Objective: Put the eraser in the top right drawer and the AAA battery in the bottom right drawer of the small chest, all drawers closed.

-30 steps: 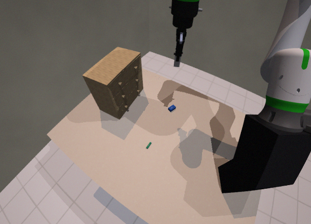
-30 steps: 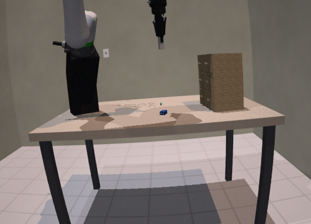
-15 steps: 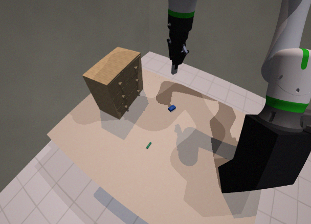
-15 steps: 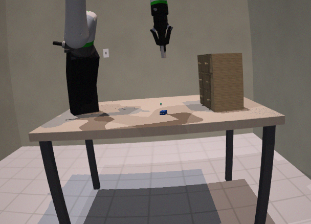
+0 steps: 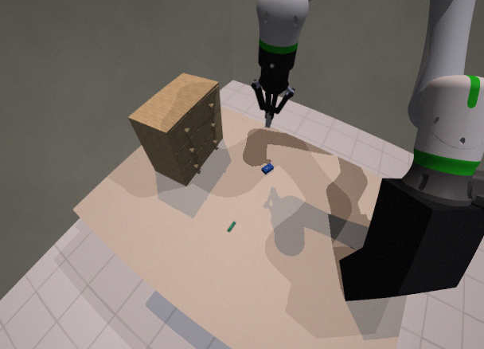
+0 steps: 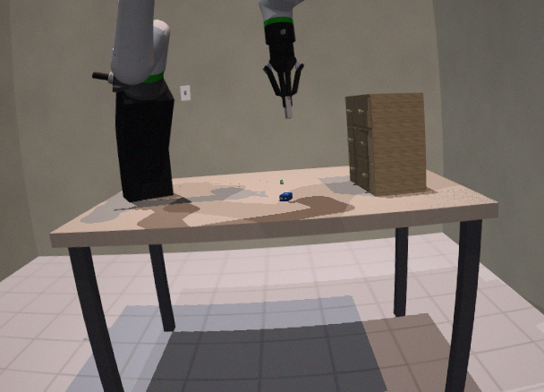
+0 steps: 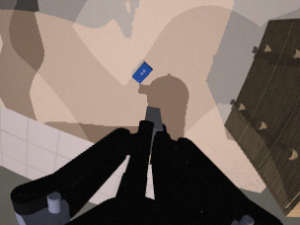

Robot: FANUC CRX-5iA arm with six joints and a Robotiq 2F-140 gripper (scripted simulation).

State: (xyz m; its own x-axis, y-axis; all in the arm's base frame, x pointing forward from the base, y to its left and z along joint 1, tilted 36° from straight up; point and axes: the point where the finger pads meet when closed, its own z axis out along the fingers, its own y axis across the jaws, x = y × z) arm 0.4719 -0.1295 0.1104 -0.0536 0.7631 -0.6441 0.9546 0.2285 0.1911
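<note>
The small wooden chest (image 5: 159,145) (image 6: 398,145) (image 7: 266,109) stands upright on the table. Its drawers look pushed in, in three rows of two with small knobs. The blue eraser (image 5: 267,168) (image 6: 285,197) (image 7: 142,72) lies on the table in front of the chest. The green AAA battery (image 5: 232,226) (image 6: 281,182) lies farther along the table; it is not seen in the wrist view. My gripper (image 5: 268,121) (image 6: 288,109) (image 7: 151,117) is shut and empty, pointing down. It hangs high above the table, on the chest's right-drawer side.
The table (image 5: 191,260) (image 6: 268,229) (image 7: 104,54) carries these things and the black robot base (image 5: 394,233) (image 6: 145,149), which stands opposite the chest's drawer fronts. Shadows of the arm fall across the table top. A tiled floor surrounds the table.
</note>
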